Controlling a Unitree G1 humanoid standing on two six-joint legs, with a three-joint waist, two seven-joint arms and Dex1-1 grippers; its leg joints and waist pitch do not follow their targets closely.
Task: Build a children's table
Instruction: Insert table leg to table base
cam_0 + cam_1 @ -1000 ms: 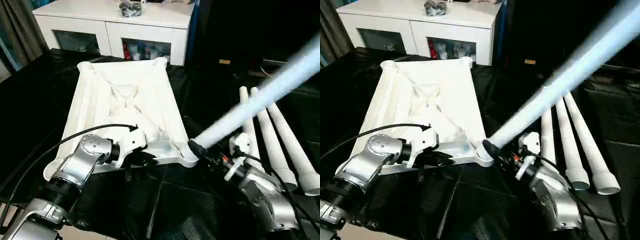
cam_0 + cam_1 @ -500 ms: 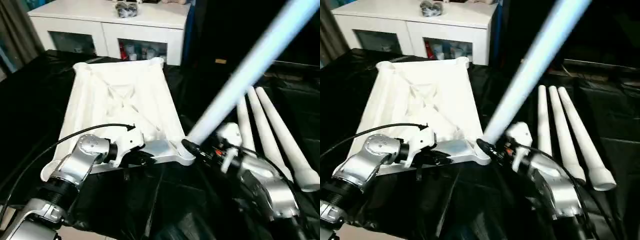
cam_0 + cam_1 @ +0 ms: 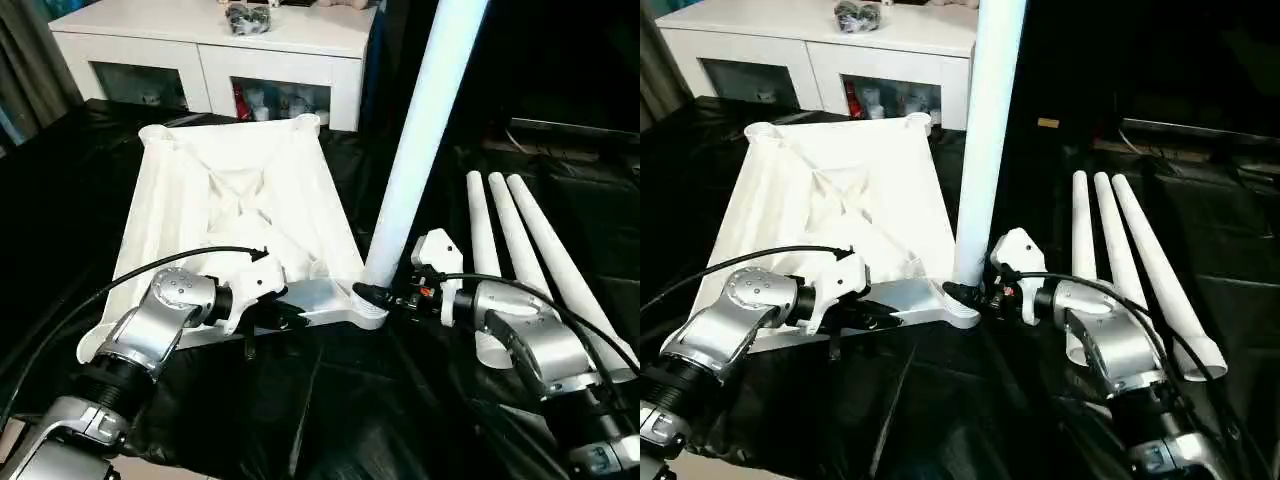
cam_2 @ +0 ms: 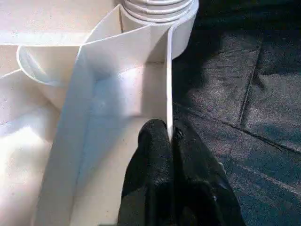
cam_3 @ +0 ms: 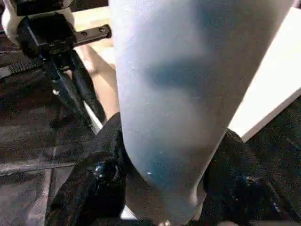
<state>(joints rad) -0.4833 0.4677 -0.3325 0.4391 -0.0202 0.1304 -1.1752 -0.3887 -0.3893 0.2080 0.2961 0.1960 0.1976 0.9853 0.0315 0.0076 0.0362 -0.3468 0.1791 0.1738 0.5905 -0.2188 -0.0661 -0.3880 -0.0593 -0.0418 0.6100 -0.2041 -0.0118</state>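
Note:
The white tabletop (image 3: 230,200) lies upside down on the black cover, ribbed underside up. My left gripper (image 4: 169,135) is shut on the thin rim wall at its near edge, beside the near right corner socket (image 3: 372,316). My right gripper (image 3: 378,296) is shut on the base of a long white leg (image 3: 420,140). The leg stands almost upright with its lower end in that socket, its top out of the picture. In the right wrist view, black fingers (image 5: 91,186) clasp the leg (image 5: 188,84) from both sides. Three more legs (image 3: 520,240) lie side by side to the right.
A white cabinet (image 3: 200,40) with glass doors stands behind the tabletop, with small objects on top. Black sheeting covers the whole work surface. My left arm's cable (image 3: 150,275) arcs over the tabletop's near left part.
The leg in my right gripper has swung from leaning far to the right to nearly upright over the corner socket. My left gripper has kept its hold. The camera has shifted a little.

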